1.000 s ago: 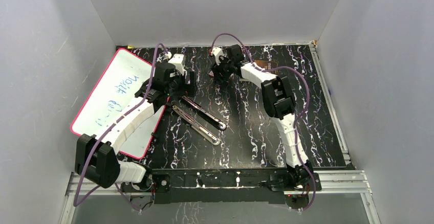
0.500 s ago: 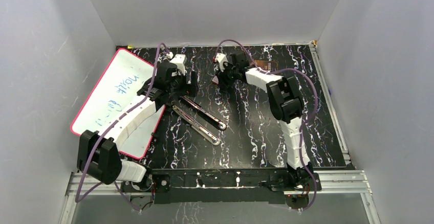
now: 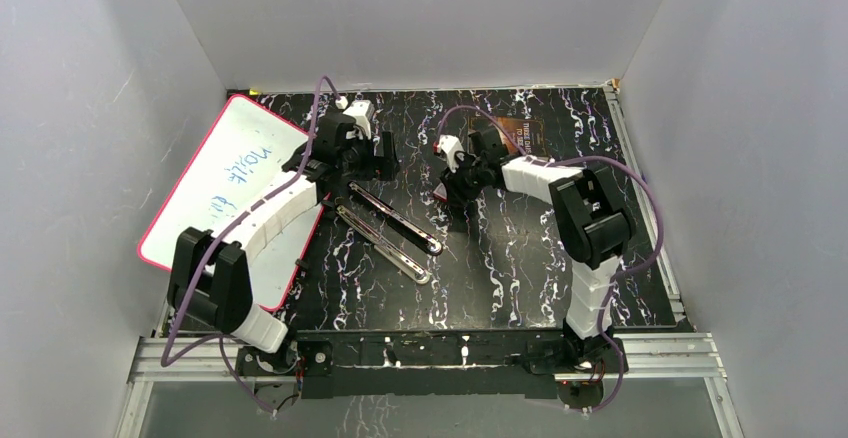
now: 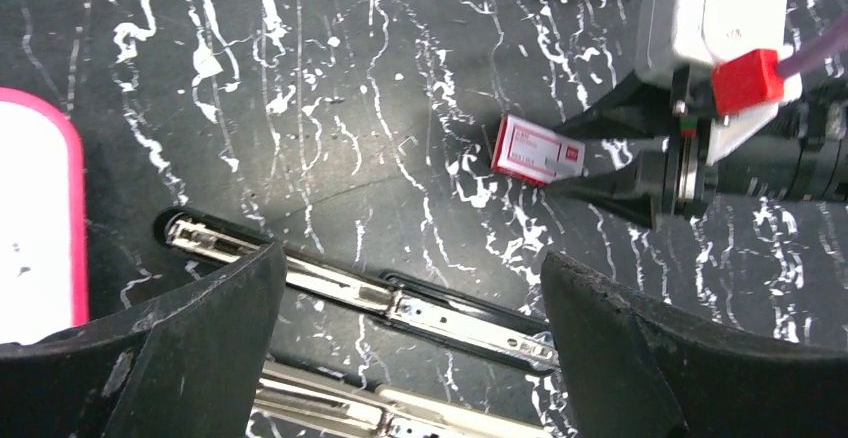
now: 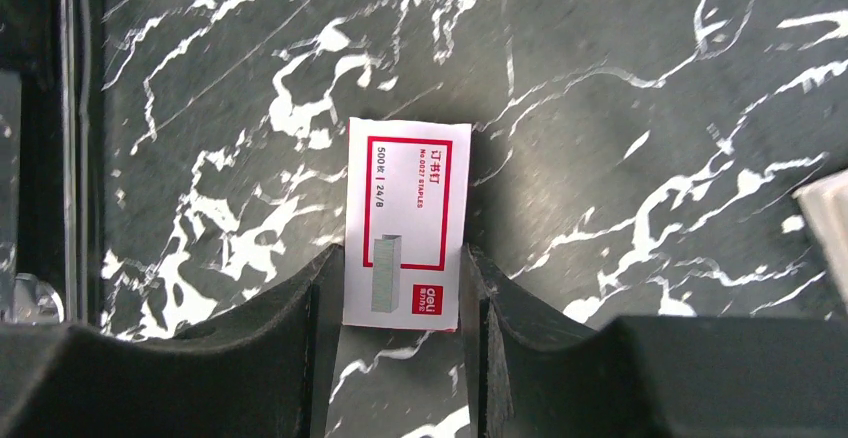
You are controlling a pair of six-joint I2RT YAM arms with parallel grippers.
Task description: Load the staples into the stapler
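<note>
Two jaws of the right gripper (image 5: 400,263) are opening at the sides of a small red-and-white staple box (image 5: 405,198), just right of centre in the top view; the left gripper (image 4: 410,268) hovers with its jaws wide apart over the stapler (image 3: 388,228), which lies opened flat on the table (image 3: 520,258) at centre; a whiteboard (image 3: 225,173) lies at left.

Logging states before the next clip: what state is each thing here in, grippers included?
stapler: swung open, both arms lying flat.
staple box: being let go at its two long sides.
right gripper: opening around the staple box.
left gripper: open, above the stapler, holding nothing.
whiteboard: lying flat, written on.
</note>
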